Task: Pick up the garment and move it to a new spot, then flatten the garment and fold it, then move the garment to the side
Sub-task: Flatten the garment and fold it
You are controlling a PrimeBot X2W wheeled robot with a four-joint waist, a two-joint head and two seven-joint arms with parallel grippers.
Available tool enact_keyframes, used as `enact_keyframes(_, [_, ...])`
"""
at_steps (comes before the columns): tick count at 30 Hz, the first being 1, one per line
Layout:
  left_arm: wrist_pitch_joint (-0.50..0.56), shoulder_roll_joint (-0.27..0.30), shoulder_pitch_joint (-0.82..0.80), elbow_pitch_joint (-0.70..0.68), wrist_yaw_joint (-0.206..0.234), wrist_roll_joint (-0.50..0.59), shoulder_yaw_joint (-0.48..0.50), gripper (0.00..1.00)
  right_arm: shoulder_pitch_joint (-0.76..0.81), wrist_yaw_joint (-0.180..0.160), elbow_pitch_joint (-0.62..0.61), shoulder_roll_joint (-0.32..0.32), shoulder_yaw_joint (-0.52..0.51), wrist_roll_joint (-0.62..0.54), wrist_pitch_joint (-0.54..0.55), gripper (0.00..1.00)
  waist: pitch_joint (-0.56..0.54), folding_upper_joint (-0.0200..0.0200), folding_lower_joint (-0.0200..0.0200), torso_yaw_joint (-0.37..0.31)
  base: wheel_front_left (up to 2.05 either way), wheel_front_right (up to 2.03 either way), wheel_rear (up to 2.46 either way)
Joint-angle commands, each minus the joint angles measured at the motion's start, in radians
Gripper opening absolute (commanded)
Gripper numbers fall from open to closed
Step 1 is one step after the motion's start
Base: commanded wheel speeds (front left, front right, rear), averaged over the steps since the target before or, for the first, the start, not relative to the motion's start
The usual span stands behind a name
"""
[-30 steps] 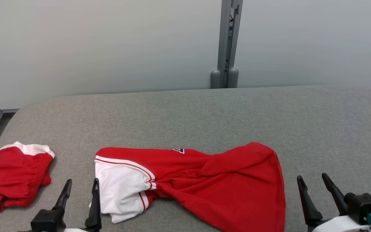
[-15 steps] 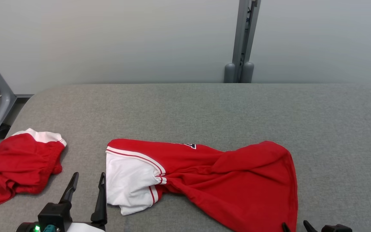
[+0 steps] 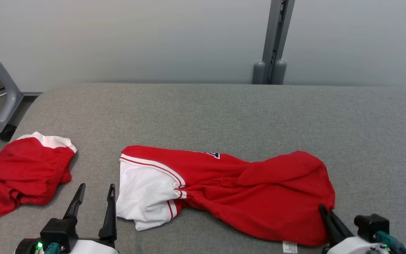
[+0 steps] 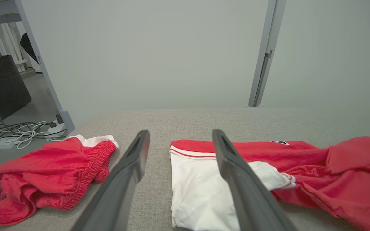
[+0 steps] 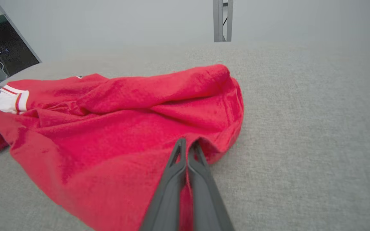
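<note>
Garment (image 3: pixel 245 190): red shirt with a white sleeve, lying crumpled toward the near side of the grey table (image 3: pixel 203 113), sleeve end to the left.
Right gripper (image 3: pixel 324 211): fingers pinched together on the garment's near-right hem, cloth bunched at the tips.
Left gripper (image 3: pixel 96 187): fingers spread wide, holding nothing, just left of the white sleeve.
Red shorts (image 3: pixel 26 173): heaped at the table's left edge.

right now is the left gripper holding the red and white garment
No, the left gripper is open and holds nothing, beside the white sleeve of the garment.
</note>
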Motion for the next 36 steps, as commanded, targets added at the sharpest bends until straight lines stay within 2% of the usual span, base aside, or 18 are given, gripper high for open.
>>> enact_keyframes(1, [-0.005,0.006,-0.023,-0.003,0.005,0.005,0.005,1.00,-0.033,0.000,-0.010,-0.019,-0.005,0.007,-0.007,0.00,0.012,0.0000,0.0000,-0.004,0.00,0.00,0.00])
enact_keyframes(10, [-0.020,-0.007,-0.093,-0.004,-0.015,0.015,-0.006,1.00,-0.237,0.000,0.022,-0.076,-0.044,0.016,0.007,0.00,0.103,0.0000,0.0000,0.013,0.00,0.00,0.00])
enact_keyframes(22, [-0.045,-0.040,-0.194,0.041,-0.044,0.028,-0.025,1.00,-0.458,0.000,0.248,-0.101,-0.014,0.076,-0.017,0.00,0.205,0.0000,0.0000,0.050,0.00,0.00,0.00])
enact_keyframes(23, [-0.046,-0.043,-0.198,0.045,-0.046,0.028,-0.025,1.00,-0.470,0.000,0.265,-0.101,-0.009,0.079,-0.022,0.16,0.207,0.0000,0.0000,0.049,0.00,0.00,0.00])
enact_keyframes(24, [-0.048,-0.046,-0.202,0.049,-0.049,0.030,-0.026,1.00,-0.481,0.000,0.281,-0.101,-0.004,0.082,-0.030,0.73,0.209,0.0000,0.0000,0.049,0.00,0.00,0.00])
enact_keyframes(25, [-0.049,-0.049,-0.206,0.053,-0.050,0.030,-0.025,1.00,-0.486,0.000,0.293,-0.099,0.000,0.084,-0.035,1.00,0.210,0.0000,0.0000,0.047,0.00,0.00,0.00])
enact_keyframes(31, [-0.059,-0.052,-0.203,0.066,-0.054,0.032,-0.019,1.00,-0.452,0.000,0.312,-0.086,0.019,0.100,-0.062,1.00,0.192,0.0000,0.0000,0.032,0.00,0.00,0.00])
enact_keyframes(36, [-0.061,-0.048,-0.169,0.068,-0.045,0.034,-0.009,1.00,-0.358,0.000,0.207,-0.075,-0.006,0.082,-0.067,1.00,0.160,0.0000,0.0000,0.012,0.00,0.00,0.00])
